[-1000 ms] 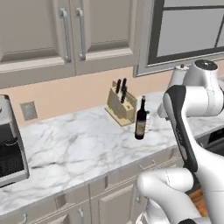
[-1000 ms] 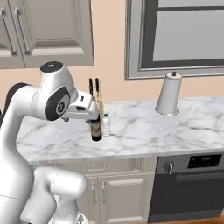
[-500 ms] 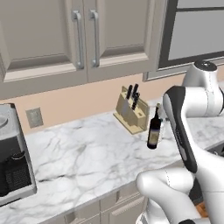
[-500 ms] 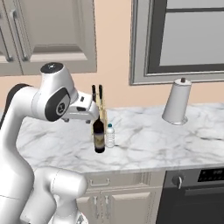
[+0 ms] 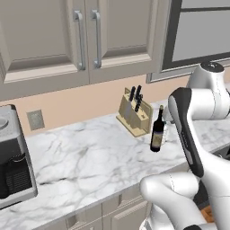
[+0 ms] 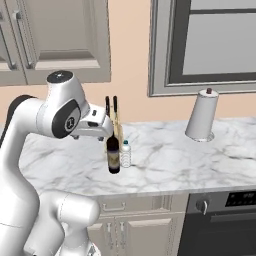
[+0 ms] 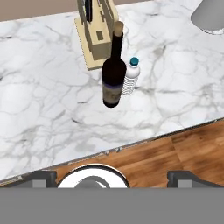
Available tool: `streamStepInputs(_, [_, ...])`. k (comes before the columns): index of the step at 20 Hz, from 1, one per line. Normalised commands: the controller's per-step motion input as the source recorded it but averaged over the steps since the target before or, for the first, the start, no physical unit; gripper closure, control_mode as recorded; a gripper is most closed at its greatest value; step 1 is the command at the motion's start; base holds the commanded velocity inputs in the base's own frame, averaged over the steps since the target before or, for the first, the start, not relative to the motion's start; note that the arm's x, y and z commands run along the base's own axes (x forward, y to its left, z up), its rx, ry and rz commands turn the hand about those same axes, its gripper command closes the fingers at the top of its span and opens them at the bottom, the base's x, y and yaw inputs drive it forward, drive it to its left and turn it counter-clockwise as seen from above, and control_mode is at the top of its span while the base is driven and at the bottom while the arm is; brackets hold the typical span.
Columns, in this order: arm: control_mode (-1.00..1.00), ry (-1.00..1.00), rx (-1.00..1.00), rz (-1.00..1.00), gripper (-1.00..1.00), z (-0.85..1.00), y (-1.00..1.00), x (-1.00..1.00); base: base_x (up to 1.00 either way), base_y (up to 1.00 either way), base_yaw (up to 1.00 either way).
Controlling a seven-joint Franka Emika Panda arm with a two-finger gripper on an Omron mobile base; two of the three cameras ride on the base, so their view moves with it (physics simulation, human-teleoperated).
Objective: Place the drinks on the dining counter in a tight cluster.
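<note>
Hand view: showing wine bottle standing upright on marble counter, water bottle just beside it, knife block behind, cropped at top. Gripper gaping fully, holding nothing; fingertips mostly cut off by lower edge.

My bench is polished white marble with grey veins, smooth and faintly glossy, and on it the wine bottle looks like dark shiny glass with a pale paper label, while the water bottle is clear ribbed plastic. The knife block is pale bare wood with a matt finish and black-handled knives, and the cabinets above are matt grey painted panels with brushed metal handles. Below the bench edge the floor shows warm brown wooden planks.
</note>
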Motion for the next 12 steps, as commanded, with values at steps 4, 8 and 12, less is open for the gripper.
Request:
streamStepInputs(4, [-1.0,0.0,0.1,0.04,-1.0,-0.39,-0.01,0.32,0.04,0.0,0.0])
streamStepInputs(8, [-1.0,-0.02,0.19,0.1,-1.0,-0.68,-0.1,0.46,0.0,0.0,0.0])
streamStepInputs(12, [-1.0,-0.19,0.1,0.14,-1.0,-0.36,-0.39,0.69,0.0,0.0,0.0])
